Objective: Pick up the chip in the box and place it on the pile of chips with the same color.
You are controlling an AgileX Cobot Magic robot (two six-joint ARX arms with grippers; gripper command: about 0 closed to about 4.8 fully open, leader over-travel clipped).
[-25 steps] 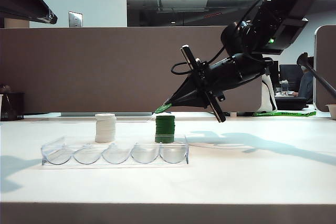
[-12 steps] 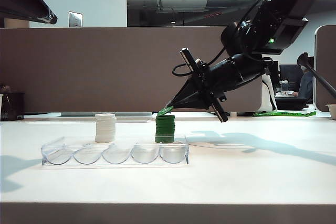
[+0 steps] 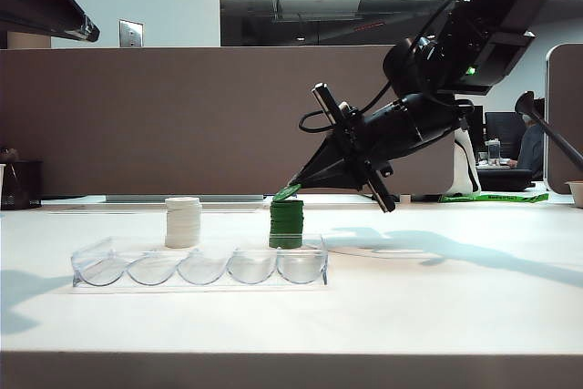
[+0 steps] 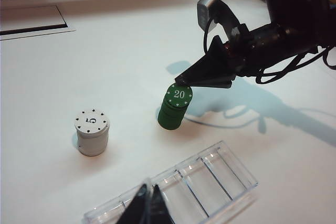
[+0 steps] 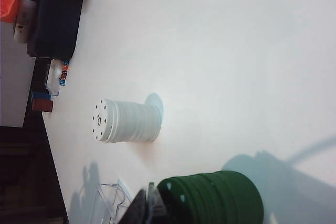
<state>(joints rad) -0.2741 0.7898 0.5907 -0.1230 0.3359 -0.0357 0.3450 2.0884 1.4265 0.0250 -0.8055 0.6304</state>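
The right gripper (image 3: 293, 185) is clamped on the chip (image 3: 286, 192), holding it tilted at its tips, touching the top of the pile of chips (image 3: 286, 224) directly below. The box (image 3: 200, 268) lies below, nearer the camera. The left gripper (image 4: 148, 206), fingers pressed together, hovers over the box, well apart.

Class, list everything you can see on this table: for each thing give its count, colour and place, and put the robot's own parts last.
Green chip stack: one, dark green, behind the tray's right end in the exterior view.
Green "20" chip: one, green with white dots, tilted on top of the green stack, pinched at its edge.
White chip stack: one, white, top chip marked "5", behind the tray, apart from the green stack.
Chip tray: one, clear plastic, five scalloped slots, no chips visible in it, nearest the exterior camera.
Table: one, white.
Right tool: one, black, shut on the "20" chip above the green stack.
Left tool: one, black, shut, above the tray.
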